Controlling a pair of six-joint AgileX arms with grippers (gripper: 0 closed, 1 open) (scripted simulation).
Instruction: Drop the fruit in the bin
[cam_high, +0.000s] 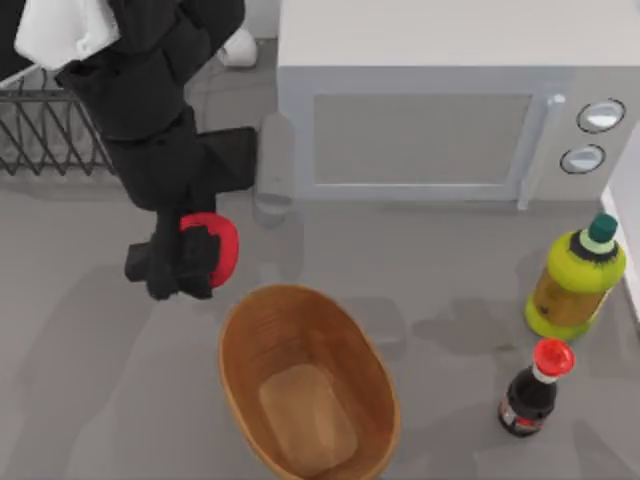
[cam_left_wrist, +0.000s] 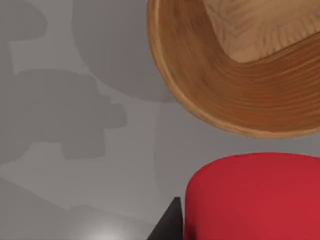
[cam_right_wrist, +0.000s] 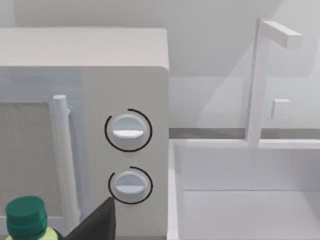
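Observation:
The fruit (cam_high: 225, 245) is a smooth, round, bright red ball held above the table, just beyond the upper-left rim of the bin (cam_high: 240, 345). My left gripper (cam_high: 196, 262) is shut on the fruit from above. In the left wrist view the fruit (cam_left_wrist: 255, 197) looms close, and the bin (cam_left_wrist: 200, 80), a brown ribbed oval basket with a lighter flat base, lies just past it. My right gripper (cam_right_wrist: 97, 222) is parked at the right, facing the microwave's knobs.
A white microwave (cam_high: 420, 130) stands at the back. A yellow-green bottle (cam_high: 575, 285) and a dark bottle with a red cap (cam_high: 535, 395) stand at the right. A black wire rack (cam_high: 45, 130) is at the back left. A white sink (cam_right_wrist: 240, 200) adjoins the microwave.

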